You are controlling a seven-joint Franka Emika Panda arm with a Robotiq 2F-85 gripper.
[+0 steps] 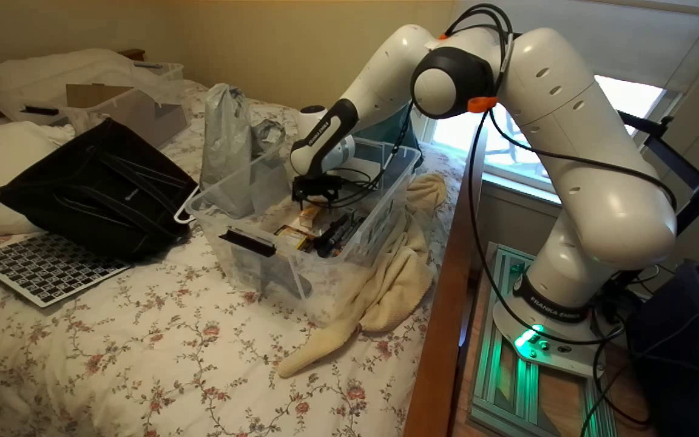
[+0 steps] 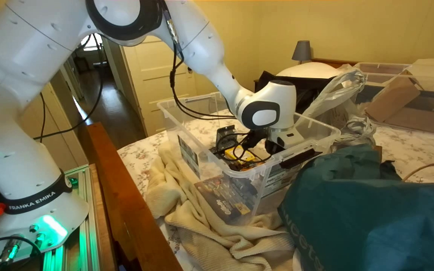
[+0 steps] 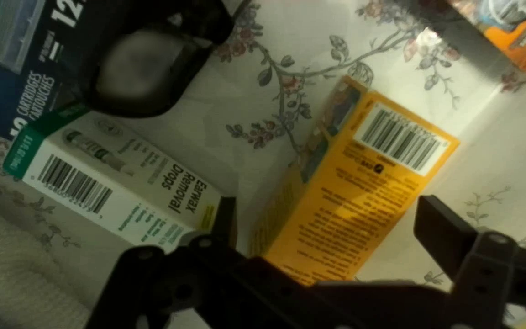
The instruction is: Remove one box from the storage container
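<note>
The storage container, a large clear plastic bin, stands on the bed in both exterior views (image 1: 234, 261) (image 2: 247, 174). My arm reaches down into it. The yellow-orange box (image 3: 345, 196), with a white barcode patch, lies tilted on the bin floor in the wrist view. A small part of it shows in an exterior view (image 1: 308, 215), below the gripper (image 1: 316, 191). In the wrist view my gripper (image 3: 334, 221) is open, one finger on each side of the box, with gaps to both. The near end of the box is hidden behind the gripper. The height above it cannot be told.
Inside the bin, a white-green earwax box (image 3: 107, 183) sits beside the left finger. A dark cartridges box (image 3: 21, 77), a black looped item (image 3: 144, 100) and an orange-black box (image 3: 518, 41) lie around. A grey plastic bag (image 1: 225, 139), teal bag (image 2: 367, 210) and cream blanket (image 1: 398, 261) flank the bin.
</note>
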